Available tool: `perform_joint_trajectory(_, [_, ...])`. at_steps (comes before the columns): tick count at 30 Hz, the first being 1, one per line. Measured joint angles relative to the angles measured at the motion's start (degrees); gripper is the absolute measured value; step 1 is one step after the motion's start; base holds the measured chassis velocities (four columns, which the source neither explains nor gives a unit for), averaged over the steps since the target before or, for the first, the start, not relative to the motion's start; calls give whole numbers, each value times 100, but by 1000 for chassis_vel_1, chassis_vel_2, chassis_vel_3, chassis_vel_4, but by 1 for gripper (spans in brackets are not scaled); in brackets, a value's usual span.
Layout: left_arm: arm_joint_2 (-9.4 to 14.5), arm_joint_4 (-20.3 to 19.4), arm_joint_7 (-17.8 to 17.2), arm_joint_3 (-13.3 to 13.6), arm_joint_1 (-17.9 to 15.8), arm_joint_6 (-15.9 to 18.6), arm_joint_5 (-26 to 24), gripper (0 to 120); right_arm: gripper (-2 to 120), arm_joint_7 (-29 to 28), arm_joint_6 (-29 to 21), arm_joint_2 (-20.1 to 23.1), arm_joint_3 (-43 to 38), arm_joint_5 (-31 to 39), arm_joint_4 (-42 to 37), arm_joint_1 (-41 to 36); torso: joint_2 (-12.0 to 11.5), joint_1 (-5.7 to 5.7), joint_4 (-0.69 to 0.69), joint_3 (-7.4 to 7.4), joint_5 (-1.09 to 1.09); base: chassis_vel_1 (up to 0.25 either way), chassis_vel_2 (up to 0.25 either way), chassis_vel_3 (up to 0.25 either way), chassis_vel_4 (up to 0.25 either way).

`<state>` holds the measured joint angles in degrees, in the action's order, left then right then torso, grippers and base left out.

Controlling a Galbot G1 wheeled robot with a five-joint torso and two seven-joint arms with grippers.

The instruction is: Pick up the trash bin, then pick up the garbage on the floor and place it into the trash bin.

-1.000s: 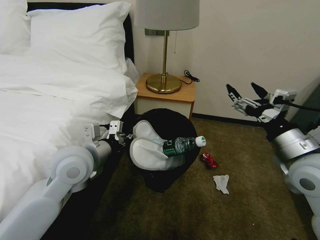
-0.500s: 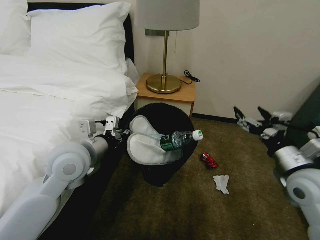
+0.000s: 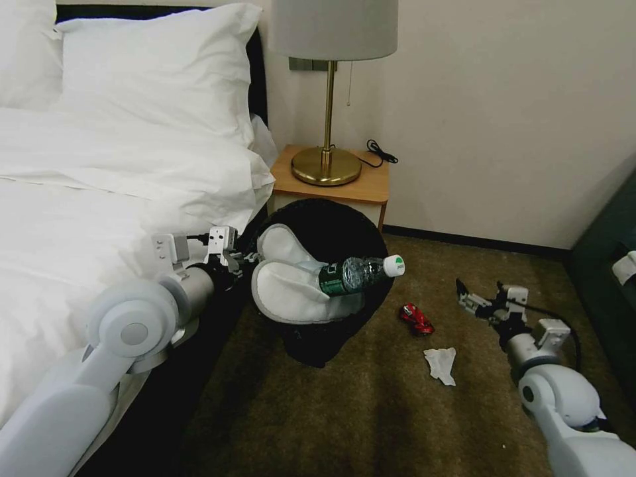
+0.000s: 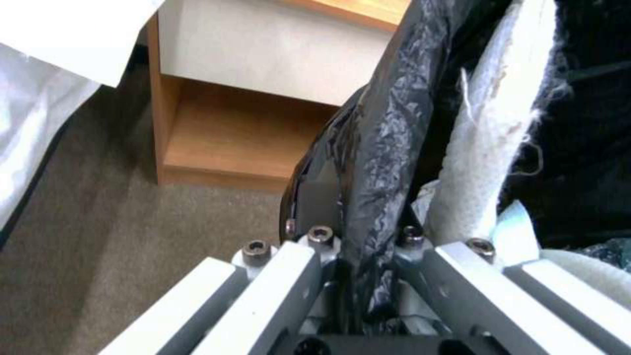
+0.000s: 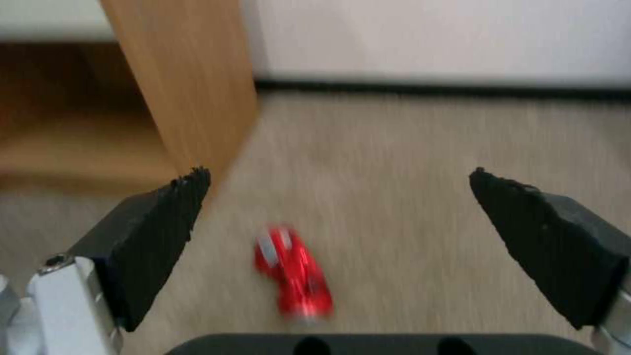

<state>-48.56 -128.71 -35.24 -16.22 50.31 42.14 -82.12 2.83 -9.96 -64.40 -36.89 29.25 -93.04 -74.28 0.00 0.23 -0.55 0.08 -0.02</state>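
while left pincer clamps trash bin, slippers, bottle inside; right pincer apart.

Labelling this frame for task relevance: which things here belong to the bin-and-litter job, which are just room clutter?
Job:
- trash bin, held at its rim by the left tool
- slippers and bottle, in the bin
- crushed red can and tissue, on the floor
- right tool, open, low beside the can

Clutter:
- bed
- lamp
- nightstand
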Motion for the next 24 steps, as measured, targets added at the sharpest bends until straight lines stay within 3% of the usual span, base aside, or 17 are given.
perform_joint_trajectory(6, [15, -42, 0, -19, -10, 0, 9, 1, 100, 72, -20, -417, 126, -200, 1224, 284, 0, 0, 0, 0, 2, 0, 0, 0, 0])
perform_joint_trajectory(15, [36, -49, 13, -19, -32, 0, 7, 1, 100, 162, -98, -681, 230, -173, 1895, 600, 0, 0, 0, 0, -1, 0, 0, 0, 0])
perform_joint_trajectory(24, [89, -66, 33, -19, -87, 0, -30, 1, 100, 276, -18, -1035, 348, -420, 3313, 1269, 0, 0, -1, 0, 0, 0, 0, 0, 0])
